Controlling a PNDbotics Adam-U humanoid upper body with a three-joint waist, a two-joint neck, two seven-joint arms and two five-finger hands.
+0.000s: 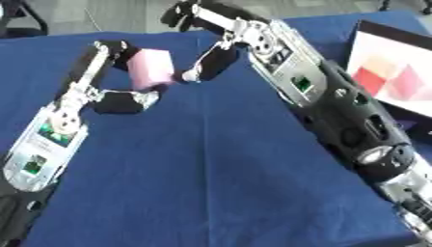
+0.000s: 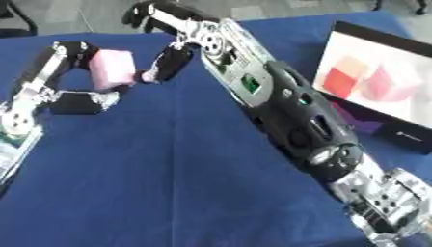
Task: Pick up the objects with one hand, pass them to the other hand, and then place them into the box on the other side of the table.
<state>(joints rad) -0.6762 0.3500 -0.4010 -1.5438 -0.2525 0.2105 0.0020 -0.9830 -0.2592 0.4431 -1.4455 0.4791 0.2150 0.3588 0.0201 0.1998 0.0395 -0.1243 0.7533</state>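
A pink block (image 1: pixel 152 68) hangs above the blue table near the far left. My left hand (image 1: pixel 116 100) has it pinched, fingers (image 1: pixel 110 50) curled over its top left edge and the thumb under its lower edge. My right hand (image 1: pixel 226 34) reaches in from the right. Its thumb (image 1: pixel 211 63) touches the block's right lower corner, while its fingers (image 1: pixel 181 14) stay spread high and away from the block. The box (image 2: pixel 405 134) with a dark rim and white inside stands at the right edge, holding a red block (image 2: pixel 339 79) and a pink block (image 2: pixel 386 87).
A blue cloth (image 1: pixel 194 164) covers the table, with open cloth in the near middle. My right forearm (image 1: pixel 337 106) crosses diagonally from the lower right, just beside the box. Grey floor shows beyond the far table edge.
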